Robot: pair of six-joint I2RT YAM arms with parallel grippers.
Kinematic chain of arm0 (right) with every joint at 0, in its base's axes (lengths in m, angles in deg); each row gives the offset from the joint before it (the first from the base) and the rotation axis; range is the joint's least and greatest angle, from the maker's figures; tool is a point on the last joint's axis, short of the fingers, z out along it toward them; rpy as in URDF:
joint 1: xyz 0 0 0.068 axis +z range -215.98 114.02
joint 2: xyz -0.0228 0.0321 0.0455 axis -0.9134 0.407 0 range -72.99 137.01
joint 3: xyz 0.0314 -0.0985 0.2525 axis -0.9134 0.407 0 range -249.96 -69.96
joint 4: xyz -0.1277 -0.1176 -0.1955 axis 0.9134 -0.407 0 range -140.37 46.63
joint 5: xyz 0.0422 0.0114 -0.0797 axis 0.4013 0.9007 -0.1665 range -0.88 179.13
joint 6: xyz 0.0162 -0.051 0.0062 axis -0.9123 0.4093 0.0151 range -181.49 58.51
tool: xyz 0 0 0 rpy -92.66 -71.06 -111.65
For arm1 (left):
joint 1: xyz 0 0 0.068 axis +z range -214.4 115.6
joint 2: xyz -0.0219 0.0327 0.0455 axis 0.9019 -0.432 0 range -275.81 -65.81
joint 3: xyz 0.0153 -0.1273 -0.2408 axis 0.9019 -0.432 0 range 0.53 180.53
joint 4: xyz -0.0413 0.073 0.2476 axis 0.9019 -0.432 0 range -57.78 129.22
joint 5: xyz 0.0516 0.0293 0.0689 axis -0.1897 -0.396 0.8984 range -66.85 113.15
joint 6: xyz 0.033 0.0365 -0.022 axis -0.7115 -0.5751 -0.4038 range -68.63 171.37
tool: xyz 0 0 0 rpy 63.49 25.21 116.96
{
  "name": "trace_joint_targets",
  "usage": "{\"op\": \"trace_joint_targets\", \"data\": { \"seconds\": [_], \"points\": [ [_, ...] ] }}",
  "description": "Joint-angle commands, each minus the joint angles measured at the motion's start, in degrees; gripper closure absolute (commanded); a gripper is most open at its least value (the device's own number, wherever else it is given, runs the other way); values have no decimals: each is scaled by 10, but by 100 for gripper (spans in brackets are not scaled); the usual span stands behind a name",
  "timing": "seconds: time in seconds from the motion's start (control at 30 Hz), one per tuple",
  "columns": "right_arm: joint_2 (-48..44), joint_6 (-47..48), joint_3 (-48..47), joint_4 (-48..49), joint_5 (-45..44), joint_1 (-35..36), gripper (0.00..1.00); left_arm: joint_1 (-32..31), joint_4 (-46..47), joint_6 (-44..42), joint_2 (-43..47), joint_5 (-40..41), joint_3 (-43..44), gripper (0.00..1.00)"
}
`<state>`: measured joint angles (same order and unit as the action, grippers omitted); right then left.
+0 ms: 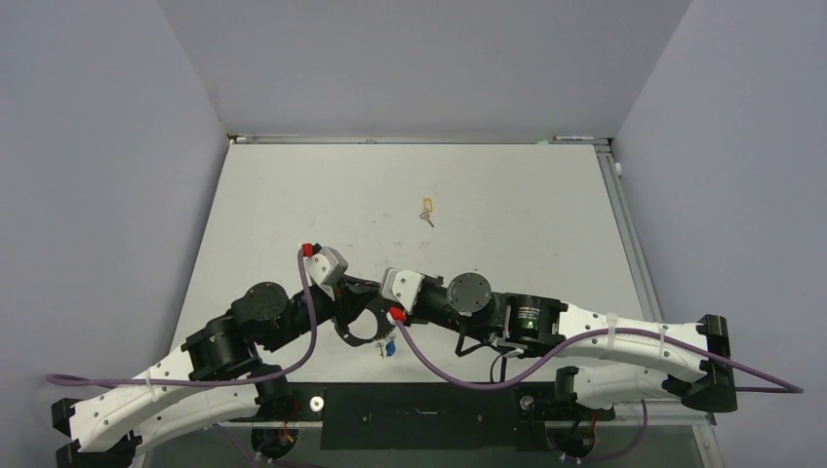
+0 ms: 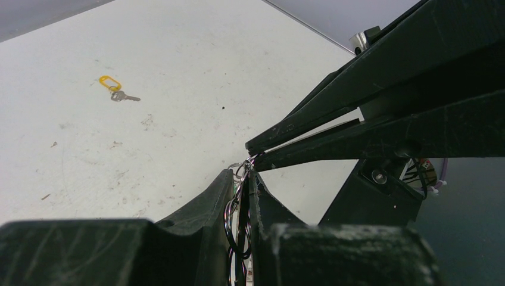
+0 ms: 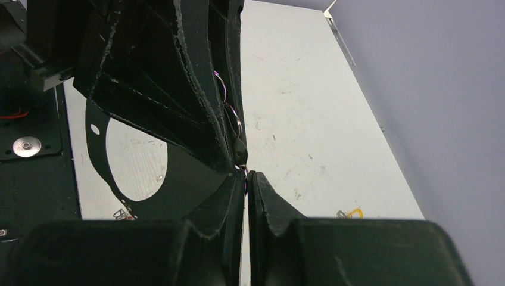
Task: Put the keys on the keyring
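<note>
Table (image 1: 507, 195): pale and scuffed, with the work held above its near part, just ahead of the arm bases. The left claw (image 2: 241, 179) is seen all but closed, with the thin wire of the keyring (image 3: 237, 124) clamped edge-on between its fingers. The right claw (image 3: 245, 176) is shut tight, its tips set nose to nose with the left claw and right at the wire. Whether the wire is actually nipped there cannot be told. Risks are judged as follows. With two closed claws crowded onto one thin loop, the keyring may be twisted or sprung out of the left grip if either arm is shifted. The hanging keys (image 1: 388, 346), a blue tag among them, are seen dangling beneath the claws, apparently on the keyring, and may be shaken off an open end. The keyring is held roughly upright, its wire running along the left fingers. Its long axis cannot be made out, since most of the loop is hidden. The loose key (image 1: 427, 211), with a yellow tag, is found on the table well apart, toward the far middle. Its long axis is laid roughly far-to-near, tag at the far end, blade pointed toward the arms and a little right. It is not yet fetched, and both claws are occupied.
</note>
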<state>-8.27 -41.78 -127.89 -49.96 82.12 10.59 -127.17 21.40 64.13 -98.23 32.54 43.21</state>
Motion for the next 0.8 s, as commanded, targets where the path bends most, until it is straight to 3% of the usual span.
{"op": "trace_joint_targets", "data": {
  "seconds": [0.0, 0.17, 0.37, 0.77],
  "points": [
    [6, -17, -21, 1, -7, 6, 95, 0, 63, -2, 9, -29, 8, 100],
    [-4, -20, -5, 15, -6, 6, 95, 0, 70, 9, 11, -14, 8, 100],
    [-43, 1, 66, 90, -45, 20, 95, 0, 70, 103, 17, 88, 15, 100],
    [-69, 73, 210, 299, -152, 89, 95, 0, 126, 240, 57, 106, -8, 100]
  ]
}}
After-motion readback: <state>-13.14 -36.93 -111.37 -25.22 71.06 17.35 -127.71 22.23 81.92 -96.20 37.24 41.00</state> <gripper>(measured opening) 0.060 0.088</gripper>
